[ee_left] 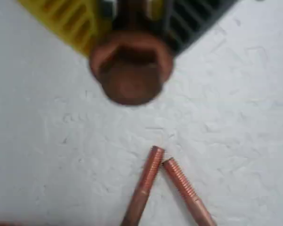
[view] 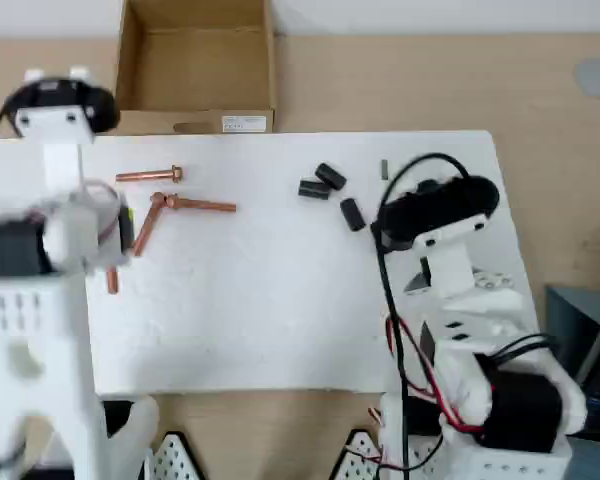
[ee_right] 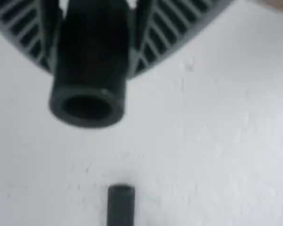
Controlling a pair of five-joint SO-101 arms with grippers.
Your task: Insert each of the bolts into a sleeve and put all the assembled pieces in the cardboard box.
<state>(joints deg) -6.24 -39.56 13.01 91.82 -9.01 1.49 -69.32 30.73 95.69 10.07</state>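
My left gripper [ee_left: 132, 16] is clamped on a copper bolt [ee_left: 131, 70], one yellow finger [ee_left: 66, 21] and one black finger [ee_left: 193, 19] pinching the shank, with the hexagonal head pointing toward the wrist camera. From above, that held bolt [view: 111, 281] hangs over the left part of the white foam board [view: 280, 310], on the near side of the loose bolts.

My right gripper [ee_right: 92, 23] has its black fingers closed on a black sleeve [ee_right: 87, 82], whose open bore faces the wrist camera. It sits over the right part of the board, just above the foam. One loose sleeve [ee_right: 120, 205] lies flat on the foam close by.

Four loose bolts lie on the left part of the board. One [view: 150, 175] lies alone on the far side. Two others meet at their heads in a V. In the left wrist view, the threaded end of one of these lies just beside that of the fourth bolt.

Three loose sleeves [view: 330, 177] [view: 313, 189] [view: 352, 214] lie clustered toward the far right of the board, well apart from the bolts. Two are just beside each other, and the third is a little nearer.

The cardboard box [view: 195, 122] stands open on the wooden table [view: 400, 85], touching the far edge of the board, left of centre. I see nothing inside it.
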